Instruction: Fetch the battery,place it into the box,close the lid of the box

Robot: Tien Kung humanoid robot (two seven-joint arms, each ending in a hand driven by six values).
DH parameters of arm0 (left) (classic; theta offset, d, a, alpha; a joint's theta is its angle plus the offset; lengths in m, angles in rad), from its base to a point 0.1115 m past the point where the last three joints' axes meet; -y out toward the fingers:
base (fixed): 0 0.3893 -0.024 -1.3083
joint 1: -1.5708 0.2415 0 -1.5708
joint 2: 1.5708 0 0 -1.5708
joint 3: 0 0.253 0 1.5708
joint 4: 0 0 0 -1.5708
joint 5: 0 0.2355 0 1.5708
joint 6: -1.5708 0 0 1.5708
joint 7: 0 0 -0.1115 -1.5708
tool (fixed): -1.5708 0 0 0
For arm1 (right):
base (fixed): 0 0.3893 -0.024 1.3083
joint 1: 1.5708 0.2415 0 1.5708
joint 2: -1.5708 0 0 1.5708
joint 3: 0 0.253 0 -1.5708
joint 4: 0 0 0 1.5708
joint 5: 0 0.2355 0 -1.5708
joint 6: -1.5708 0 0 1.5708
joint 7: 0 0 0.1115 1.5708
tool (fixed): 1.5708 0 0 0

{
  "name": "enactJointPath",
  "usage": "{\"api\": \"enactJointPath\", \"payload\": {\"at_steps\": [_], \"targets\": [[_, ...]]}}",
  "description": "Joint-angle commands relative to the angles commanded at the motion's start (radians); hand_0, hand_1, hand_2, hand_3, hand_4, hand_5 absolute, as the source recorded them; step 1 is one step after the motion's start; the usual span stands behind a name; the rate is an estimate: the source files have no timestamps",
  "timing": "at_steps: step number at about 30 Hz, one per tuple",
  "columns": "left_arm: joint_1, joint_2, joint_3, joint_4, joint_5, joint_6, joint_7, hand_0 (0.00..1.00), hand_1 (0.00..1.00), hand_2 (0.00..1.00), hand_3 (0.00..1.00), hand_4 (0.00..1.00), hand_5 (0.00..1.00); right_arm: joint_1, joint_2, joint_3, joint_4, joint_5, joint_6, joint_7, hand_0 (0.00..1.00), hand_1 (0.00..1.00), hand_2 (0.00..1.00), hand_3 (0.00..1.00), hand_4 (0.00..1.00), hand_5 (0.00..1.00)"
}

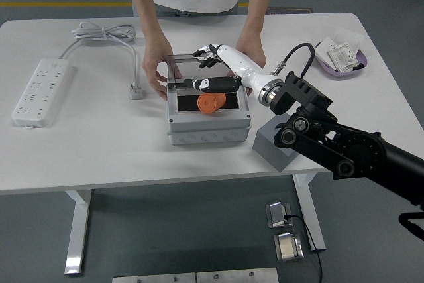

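Observation:
The grey box stands mid-table with its clear, dark-framed lid upright at the back. Inside the box lies the battery, orange all over. My right hand, white with dark fingers, hovers at the lid's top edge, above and behind the battery. Its fingers are spread and hold nothing. A person at the far side holds the lid's two sides, one hand on the left and the other hand on the right. My left arm is out of view.
A white power strip with its cable lies at the left. A purple tray of small packets sits at the far right. A grey block stands by the table's near edge, right of the box, under my forearm.

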Motion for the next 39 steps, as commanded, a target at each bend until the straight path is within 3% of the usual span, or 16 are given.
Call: {"api": "enactJointPath", "payload": {"at_steps": [5, 18, 31, 39], "targets": [[-0.002, 0.002, 0.007, -0.001, -0.007, 0.000, 0.000, 0.617, 0.694, 0.624, 0.634, 0.698, 0.158, 0.006, -0.012, 0.050, 0.053, 0.035, 0.008, 0.006, 0.781, 0.663, 0.657, 0.759, 0.881, 0.529], [-0.003, -0.002, 0.048, 0.002, -0.048, 0.001, 0.002, 0.617, 0.693, 0.622, 0.634, 0.697, 0.143, 0.016, -0.009, 0.098, 0.034, 0.044, 0.002, 0.018, 0.740, 0.627, 0.642, 0.742, 0.867, 0.536], [-0.010, -0.001, 0.054, 0.002, -0.052, 0.001, 0.002, 0.617, 0.692, 0.622, 0.635, 0.698, 0.143, 0.027, 0.008, 0.084, -0.005, 0.068, -0.012, 0.037, 0.739, 0.624, 0.642, 0.740, 0.844, 0.539], [-0.016, 0.000, 0.062, 0.001, -0.056, 0.000, 0.003, 0.617, 0.692, 0.622, 0.635, 0.699, 0.143, 0.037, 0.029, 0.060, -0.071, 0.121, -0.022, 0.075, 0.739, 0.624, 0.642, 0.741, 0.835, 0.536]]}}
